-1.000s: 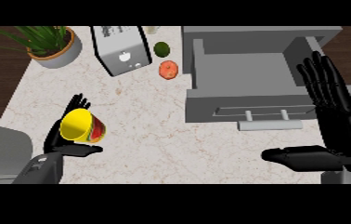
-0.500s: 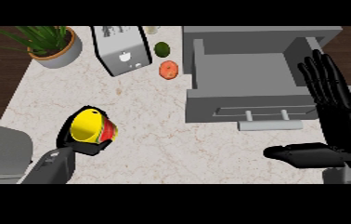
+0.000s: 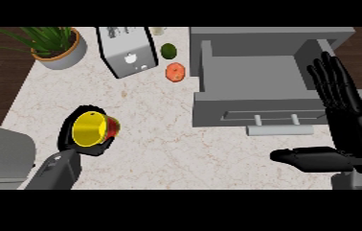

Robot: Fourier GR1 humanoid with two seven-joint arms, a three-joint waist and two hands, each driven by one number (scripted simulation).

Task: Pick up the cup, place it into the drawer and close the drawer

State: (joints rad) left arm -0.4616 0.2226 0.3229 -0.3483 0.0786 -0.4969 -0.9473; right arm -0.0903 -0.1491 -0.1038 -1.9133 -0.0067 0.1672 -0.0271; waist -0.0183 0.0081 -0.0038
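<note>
The cup point(image 3: 90, 128), yellow inside with a red outer wall, is held by the left hand point(image 3: 74, 144) over the worktop point(image 3: 155, 124) near its left edge, toward the front; it is tipped so that its yellow mouth faces up at the camera, and the black fingers are curled round its rim and side. The grey left forearm is seen entering from the lower left corner. To the right of the cup, well apart across a bare stretch of the marbled worktop, the grey drawer point(image 3: 254, 84) is seen pulled open at the right side, its hollow interior exposed and a pale bar handle point(image 3: 279, 129) set on its front panel. The right hand point(image 3: 338, 93) is held open beside the drawer's right edge, its fingers straight and pointing upward and its thumb stretched out to the left below the drawer front; nothing is held in it. Toward the back of the worktop, an orange-red round fruit point(image 3: 175, 72) lies just left of the drawer's left wall, and a green round fruit point(image 3: 168, 51) lies behind it. A silver toaster point(image 3: 129, 50) stands to the left of these, tilted relative to the back edge. In the back left corner a potted plant point(image 3: 55, 45) with long green leaves is placed. A grey object point(image 3: 14, 158) is partly seen at the front left corner.
</note>
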